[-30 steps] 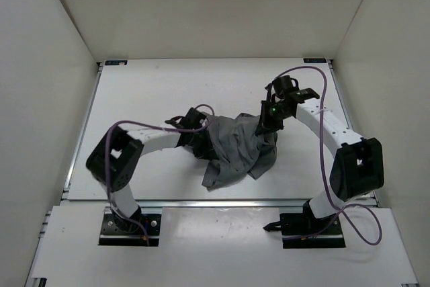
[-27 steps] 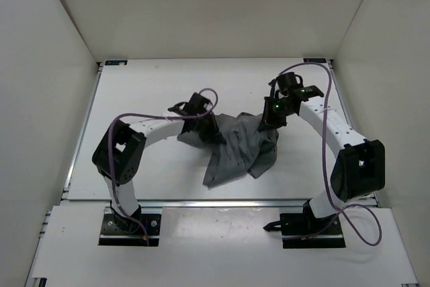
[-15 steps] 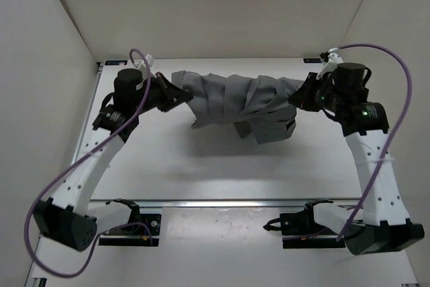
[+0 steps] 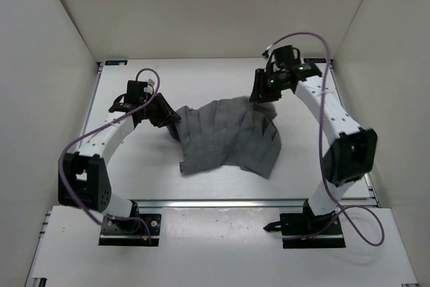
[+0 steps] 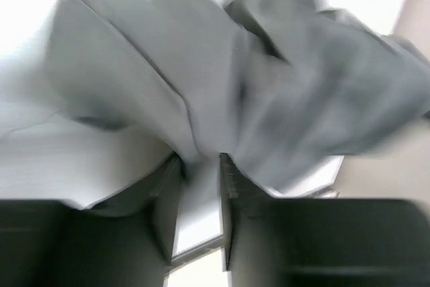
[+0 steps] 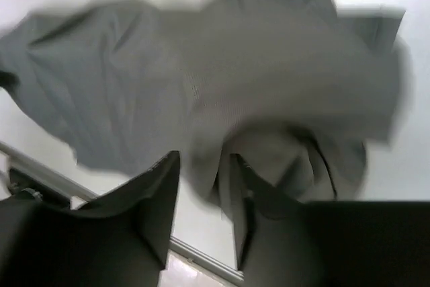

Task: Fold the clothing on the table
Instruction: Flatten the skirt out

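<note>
From the top, the clothing (image 4: 228, 139) lay spread in loose pleats mid-worktop (image 4: 134, 166). The left end effector (image 4: 166, 116) sat at its far-left corner and the right end effector (image 4: 261, 96) at its far-right one, a far-edge hold that, I'd say, served to lay it flat for folding. Down the left wrist, the fingers (image 5: 164, 220) stood a little apart with a grey fold running into the gap, too blurred to call pinched or freed. Right wrist, same story: fingers (image 6: 151, 206) slightly parted, cloth between them, and I couldn't tell whether they gripped.
</note>
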Action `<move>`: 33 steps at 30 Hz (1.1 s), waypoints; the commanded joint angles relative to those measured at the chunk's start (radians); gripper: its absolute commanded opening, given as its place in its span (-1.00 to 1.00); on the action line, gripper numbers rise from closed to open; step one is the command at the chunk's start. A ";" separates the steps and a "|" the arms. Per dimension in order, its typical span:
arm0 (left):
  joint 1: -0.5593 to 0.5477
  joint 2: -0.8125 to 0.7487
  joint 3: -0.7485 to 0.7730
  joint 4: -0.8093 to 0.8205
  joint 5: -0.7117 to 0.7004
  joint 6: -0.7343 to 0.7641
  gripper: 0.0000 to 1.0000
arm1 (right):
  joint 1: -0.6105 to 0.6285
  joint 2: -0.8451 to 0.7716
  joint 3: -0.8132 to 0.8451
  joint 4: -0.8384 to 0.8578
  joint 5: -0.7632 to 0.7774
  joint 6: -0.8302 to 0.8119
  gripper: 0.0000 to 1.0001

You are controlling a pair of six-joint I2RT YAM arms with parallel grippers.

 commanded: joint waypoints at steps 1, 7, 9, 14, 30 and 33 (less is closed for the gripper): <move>0.048 0.035 0.020 -0.027 0.033 0.105 -0.16 | 0.035 0.034 -0.038 -0.122 0.127 0.026 -0.29; 0.002 -0.064 -0.110 -0.094 0.021 0.186 0.16 | 0.035 -0.165 -0.397 -0.047 0.205 0.099 0.13; -0.034 -0.127 -0.186 -0.107 -0.020 0.188 0.17 | 0.055 -0.229 -0.514 -0.025 0.216 0.134 0.11; -0.097 -0.279 -0.381 -0.168 -0.183 0.196 0.29 | 0.101 -0.381 -0.817 0.087 0.195 0.237 0.11; -0.235 -0.023 -0.391 0.004 -0.375 0.108 0.43 | 0.235 -0.227 -1.008 0.352 0.109 0.373 0.08; -0.252 0.026 -0.398 0.027 -0.386 0.096 0.27 | 0.249 -0.176 -0.991 0.369 0.110 0.368 -0.28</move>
